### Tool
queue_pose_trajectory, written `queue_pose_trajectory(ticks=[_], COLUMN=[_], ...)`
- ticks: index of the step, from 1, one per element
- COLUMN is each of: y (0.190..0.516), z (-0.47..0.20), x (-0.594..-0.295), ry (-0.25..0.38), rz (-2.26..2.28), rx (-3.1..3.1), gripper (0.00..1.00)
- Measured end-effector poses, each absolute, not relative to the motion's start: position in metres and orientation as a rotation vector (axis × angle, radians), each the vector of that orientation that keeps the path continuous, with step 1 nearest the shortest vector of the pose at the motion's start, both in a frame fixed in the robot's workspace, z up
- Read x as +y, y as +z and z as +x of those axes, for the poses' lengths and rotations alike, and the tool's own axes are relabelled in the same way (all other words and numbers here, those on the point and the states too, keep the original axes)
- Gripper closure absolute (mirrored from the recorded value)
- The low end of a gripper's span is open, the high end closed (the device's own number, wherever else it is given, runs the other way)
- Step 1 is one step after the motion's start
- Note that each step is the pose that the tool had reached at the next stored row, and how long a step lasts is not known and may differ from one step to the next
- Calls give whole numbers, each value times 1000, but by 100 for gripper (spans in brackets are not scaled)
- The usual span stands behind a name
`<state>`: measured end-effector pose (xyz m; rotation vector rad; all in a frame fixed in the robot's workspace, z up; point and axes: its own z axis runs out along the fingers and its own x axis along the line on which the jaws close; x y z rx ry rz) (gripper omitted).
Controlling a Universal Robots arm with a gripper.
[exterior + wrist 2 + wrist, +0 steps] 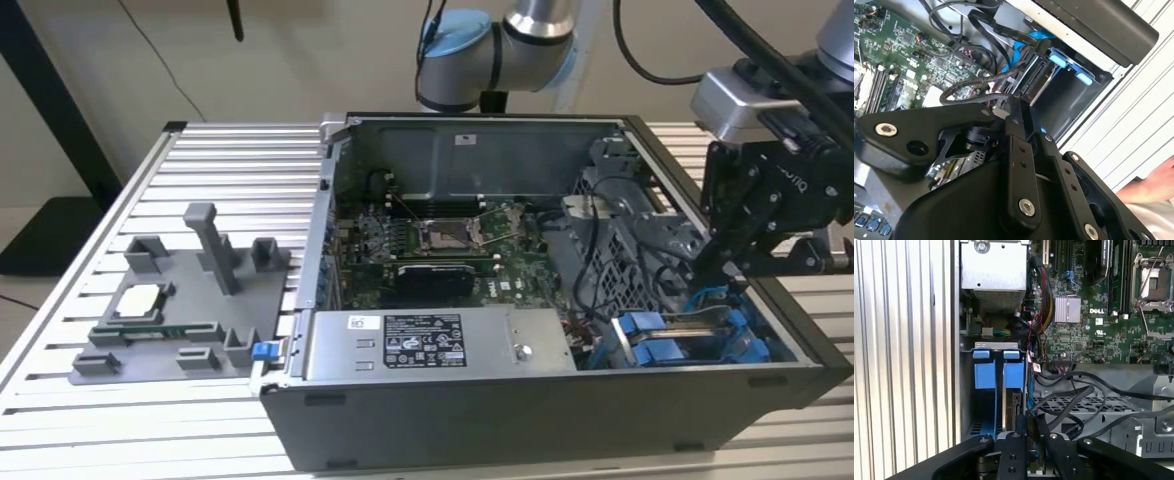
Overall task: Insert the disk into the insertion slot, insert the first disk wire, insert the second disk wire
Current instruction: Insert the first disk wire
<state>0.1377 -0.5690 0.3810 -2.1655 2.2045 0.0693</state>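
The disk [1015, 407] stands on edge in the insertion slot [988, 412] of the drive cage, between bright blue tabs [1014, 371]. In the exterior view the slot [674, 345] lies in the case's near corner on the exterior view's right, and my gripper [706, 274] reaches down into it. In the first wrist view my gripper [1026, 434] hangs right over the disk's edge, its fingers close together on the black connector of a disk wire [1064, 400]. More black wires [971, 85] loop past my gripper [1010, 106] in the second wrist view.
The open computer case holds a motherboard [441, 240] and a grey labelled power-supply box [427, 342] along its near side. A grey fixture [180, 300] with parts sits on the slatted table at the exterior view's left. A person's arm [1154, 187] is beside the case.
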Motion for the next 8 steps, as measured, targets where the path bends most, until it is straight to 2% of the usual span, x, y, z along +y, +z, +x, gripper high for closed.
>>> queue_pose_trajectory(ticks=[8], y=[377], z=[144], x=[-571], ry=[69], rz=[-2166], rx=[2205], gripper=[100])
